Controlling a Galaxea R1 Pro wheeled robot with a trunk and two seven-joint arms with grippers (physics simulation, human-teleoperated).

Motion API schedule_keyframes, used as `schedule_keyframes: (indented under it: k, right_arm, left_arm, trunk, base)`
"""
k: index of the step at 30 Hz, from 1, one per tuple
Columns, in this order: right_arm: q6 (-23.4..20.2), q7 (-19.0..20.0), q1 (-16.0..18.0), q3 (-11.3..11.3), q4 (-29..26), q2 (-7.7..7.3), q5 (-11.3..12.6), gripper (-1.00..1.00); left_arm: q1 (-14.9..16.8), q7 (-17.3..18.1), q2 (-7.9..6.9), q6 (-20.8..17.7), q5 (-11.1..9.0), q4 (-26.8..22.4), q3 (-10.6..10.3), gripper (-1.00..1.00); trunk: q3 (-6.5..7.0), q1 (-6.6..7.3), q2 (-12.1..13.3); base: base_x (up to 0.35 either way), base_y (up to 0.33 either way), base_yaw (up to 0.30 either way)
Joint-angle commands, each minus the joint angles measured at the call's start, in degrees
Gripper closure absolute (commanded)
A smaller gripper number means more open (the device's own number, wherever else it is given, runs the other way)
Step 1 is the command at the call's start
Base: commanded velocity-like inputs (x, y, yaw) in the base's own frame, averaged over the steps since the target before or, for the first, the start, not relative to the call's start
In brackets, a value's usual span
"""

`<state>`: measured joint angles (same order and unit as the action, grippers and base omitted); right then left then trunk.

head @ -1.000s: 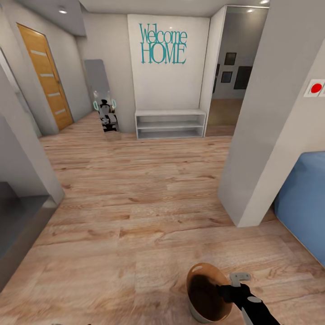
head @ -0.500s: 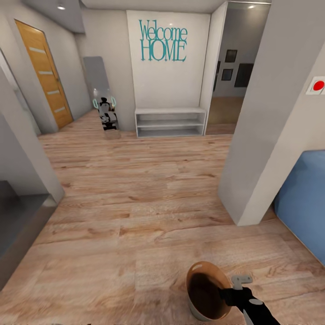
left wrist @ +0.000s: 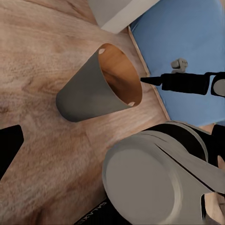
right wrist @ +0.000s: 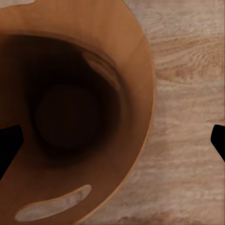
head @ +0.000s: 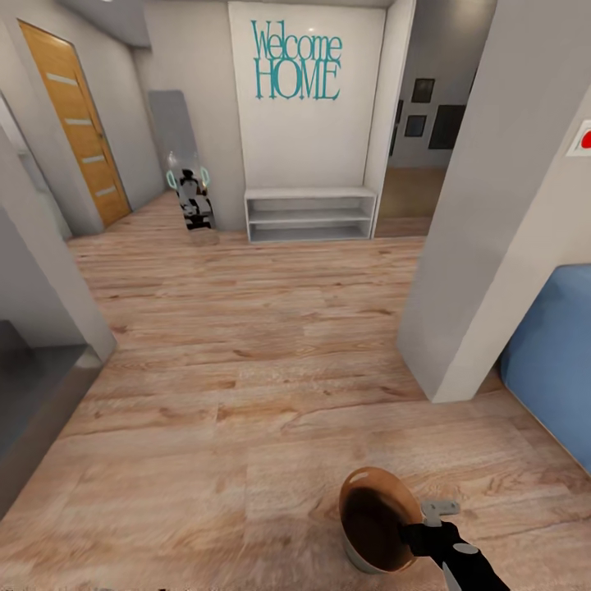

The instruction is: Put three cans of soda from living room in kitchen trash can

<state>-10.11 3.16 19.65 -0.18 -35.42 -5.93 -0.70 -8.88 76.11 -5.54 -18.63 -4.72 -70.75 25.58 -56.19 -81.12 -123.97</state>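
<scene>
The tash can (head: pixel 373 525), pale grey outside and glossy orange-brown inside, stands on the wood floor at the bottom of the head view. My right gripper (head: pixel 410 533) is at its near rim. In the right wrist view the bin's inside (right wrist: pixel 75 117) lies under the camera, its rim wall runs between the two fingertips (right wrist: pixel 9 145), and they stand wide apart, so the right gripper (right wrist: pixel 112 143) is open. The left wrist view shows the bin (left wrist: pixel 89 93) from the side with the right arm (left wrist: pixel 187 83) at its mouth. My left gripper (left wrist: pixel 112 145) is open and holds nothing. The cans of soda are out of view.
A white wall pillar (head: pixel 484 246) stands right of the bin with a blue sofa (head: pixel 550 353) behind it. Ahead lie wood floor (head: pixel 246 345), a low white shelf (head: pixel 310 215) under the "Welcome HOME" wall, a wooden door (head: pixel 74 123) and a dark grey surface (head: pixel 33 394) at the left.
The whole head view has shifted slightly upward, so the camera has moved. The right gripper sits a little lower against the bin's rim than before.
</scene>
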Motion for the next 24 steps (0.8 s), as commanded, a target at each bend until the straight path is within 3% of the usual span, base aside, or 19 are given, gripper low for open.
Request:
schedule_keyframes:
  k: [1,15,24]
  right_arm:
    - [0.0,0.0,0.0,0.0,0.0,0.00,0.0,-1.00]
    - [0.0,0.0,0.0,0.0,0.0,-0.03,0.0,-1.00]
    - [0.1,0.0,0.0,0.0,0.0,0.01,0.0,-1.00]
  left_arm:
    - [0.0,0.0,0.00,0.0,0.0,0.0,0.0,-1.00]
    - [0.0,0.0,0.00,0.0,0.0,0.0,0.0,-1.00]
    - [0.0,0.0,0.00,0.0,0.0,0.0,0.0,-1.00]
  trunk:
    - [-0.28,-0.23,-0.4]
    - [-4.07,-3.30,-6.0]
    - [-4.60,-3.30,-6.0]
  base:
    - [0.000,0.000,0.000]
    - [0.000,0.000,0.000]
    - [0.000,0.000,0.000]
